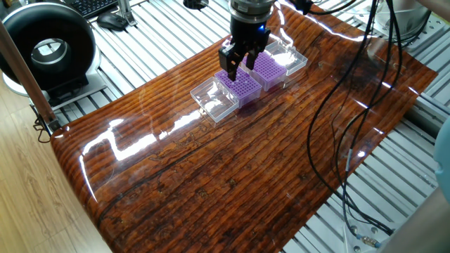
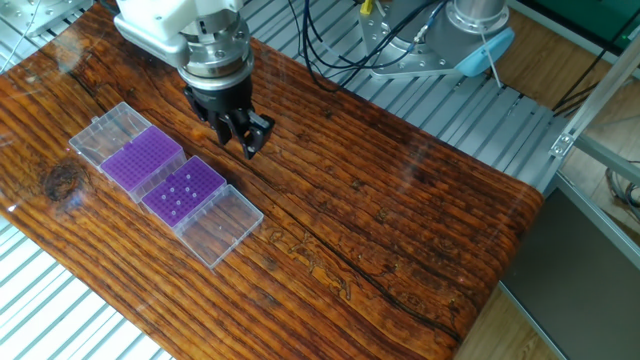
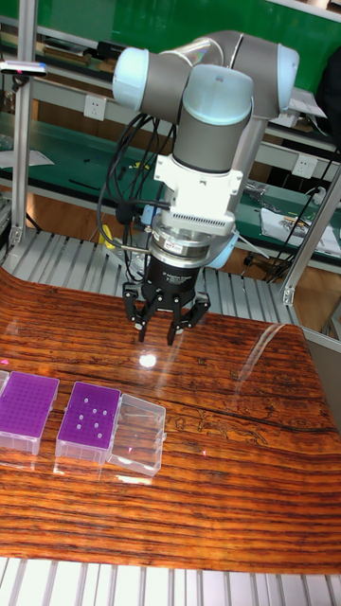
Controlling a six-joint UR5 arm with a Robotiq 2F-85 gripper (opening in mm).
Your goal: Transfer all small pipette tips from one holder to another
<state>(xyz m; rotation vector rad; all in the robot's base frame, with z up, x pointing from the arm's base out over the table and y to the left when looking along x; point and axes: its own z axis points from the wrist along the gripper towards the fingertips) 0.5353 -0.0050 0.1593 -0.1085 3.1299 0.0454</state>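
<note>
Two purple grid racks lie side by side on the wooden table. One rack carries several small pipette tips, seen as pale dots; they also show in the tall fixed view as tips. The other rack shows no tips from here. My gripper hangs above the table just beside the tip-bearing rack, toward the arm's side. Its fingers stand apart and I see nothing between them. In one fixed view the gripper overlaps the nearer rack.
A clear plastic lid lies hinged open beside the tip-bearing rack, and another lid beside the other rack. Black cables hang over the table's right side. A black round fan stands off the table's left.
</note>
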